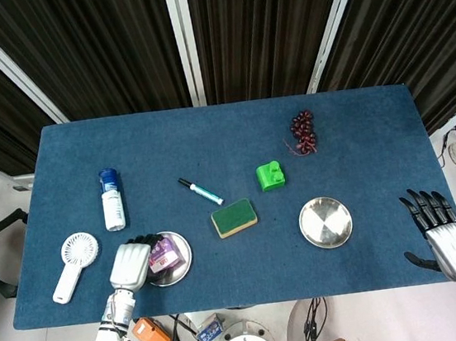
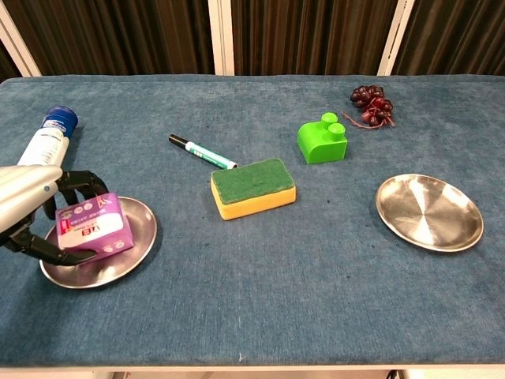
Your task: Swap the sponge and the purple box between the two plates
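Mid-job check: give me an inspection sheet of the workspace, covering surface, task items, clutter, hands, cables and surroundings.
Surface: blue cloth table, no spills seen.
Job's things: purple box on the left plate; sponge on the cloth between the plates; right plate bare.
Clutter: marker, green block, grapes, bottle, handheld fan.
Hands: left hand wrapped around the purple box, which tilts on the plate; right hand over the table's near right corner, fingers spread, holding nothing.
Cables: several on the floor below the near edge, none on the table.
Surroundings: dark curtains behind.
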Tool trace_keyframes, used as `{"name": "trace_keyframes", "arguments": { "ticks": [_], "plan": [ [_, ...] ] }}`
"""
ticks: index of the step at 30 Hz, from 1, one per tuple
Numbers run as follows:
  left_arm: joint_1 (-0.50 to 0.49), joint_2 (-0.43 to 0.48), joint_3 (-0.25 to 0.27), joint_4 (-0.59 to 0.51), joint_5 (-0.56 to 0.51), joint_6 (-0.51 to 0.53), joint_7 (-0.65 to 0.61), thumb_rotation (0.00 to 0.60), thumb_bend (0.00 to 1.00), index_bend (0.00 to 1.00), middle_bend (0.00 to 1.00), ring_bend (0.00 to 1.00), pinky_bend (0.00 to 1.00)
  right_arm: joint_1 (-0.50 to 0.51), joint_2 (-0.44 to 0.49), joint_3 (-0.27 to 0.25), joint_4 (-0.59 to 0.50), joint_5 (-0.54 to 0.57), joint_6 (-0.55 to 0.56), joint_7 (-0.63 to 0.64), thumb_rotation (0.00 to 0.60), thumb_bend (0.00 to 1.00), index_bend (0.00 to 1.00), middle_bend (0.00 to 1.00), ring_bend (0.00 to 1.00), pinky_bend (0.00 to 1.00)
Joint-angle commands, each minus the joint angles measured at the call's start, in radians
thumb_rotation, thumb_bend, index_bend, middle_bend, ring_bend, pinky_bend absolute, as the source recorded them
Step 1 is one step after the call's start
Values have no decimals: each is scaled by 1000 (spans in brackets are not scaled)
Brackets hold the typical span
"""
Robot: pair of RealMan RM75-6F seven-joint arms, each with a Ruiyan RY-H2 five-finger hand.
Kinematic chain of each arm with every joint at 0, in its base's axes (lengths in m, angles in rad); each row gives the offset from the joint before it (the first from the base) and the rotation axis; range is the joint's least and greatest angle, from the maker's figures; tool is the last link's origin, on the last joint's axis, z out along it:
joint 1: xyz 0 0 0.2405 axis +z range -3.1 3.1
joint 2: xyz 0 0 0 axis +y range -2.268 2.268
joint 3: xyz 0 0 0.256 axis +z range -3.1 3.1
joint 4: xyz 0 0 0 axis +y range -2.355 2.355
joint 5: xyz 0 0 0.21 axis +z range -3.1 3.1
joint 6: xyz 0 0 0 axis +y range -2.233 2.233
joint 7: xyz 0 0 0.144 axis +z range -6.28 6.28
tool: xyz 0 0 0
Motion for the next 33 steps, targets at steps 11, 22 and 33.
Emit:
{"name": "trace_keyframes", "arguments": {
  "ticks": [11, 22, 33],
  "plan": [
    [-56, -40, 3, -94, 82, 6, 3, 600, 347, 513, 556, 542, 574, -10, 7, 22, -12, -1, -37, -8, 600, 250, 0, 0, 0, 65],
    [-216, -300, -70, -28, -28, -142, 207, 600, 325, 513, 556, 537, 574, -8, 25, 40, -14, 12, -72, 27, 600, 249, 0, 0, 0, 65],
    [-279, -377, -56, 39, -50, -174, 213, 600, 56, 257, 274, 261, 415, -8, 47, 51, -8, 12, -91, 80, 600, 250, 0, 0, 0, 65]
  ]
}}
